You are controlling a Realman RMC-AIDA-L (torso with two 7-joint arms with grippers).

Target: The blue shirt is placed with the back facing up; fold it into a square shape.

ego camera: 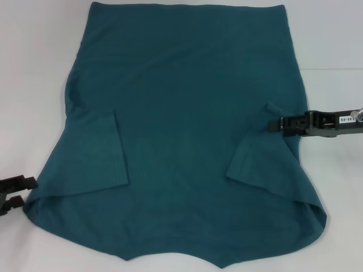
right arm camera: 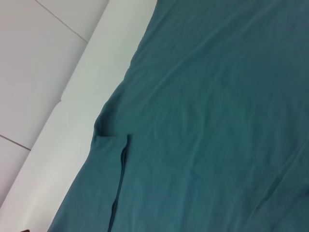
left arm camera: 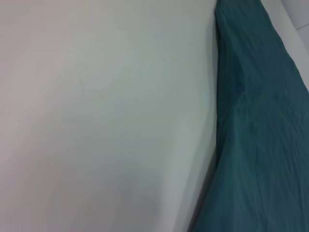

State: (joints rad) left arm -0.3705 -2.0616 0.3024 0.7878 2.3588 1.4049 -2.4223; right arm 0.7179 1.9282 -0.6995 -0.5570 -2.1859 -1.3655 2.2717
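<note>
**White table** (ego camera: 34, 56): a plain, matt, unmarked surface, seen in the head view along the left and right margins and as a narrow strip at the far side. In the left wrist view the same table (left arm camera: 96, 121) fills most of the field, evenly lit and bare. In the right wrist view the table (right arm camera: 82, 111) is seen as a pale band ending in a smooth, rounded edge. **Pale panelled surface** (right arm camera: 38, 63): lies beyond the table edge and is crossed by thin dark seams; whether it is floor or wall cannot be told.
</note>
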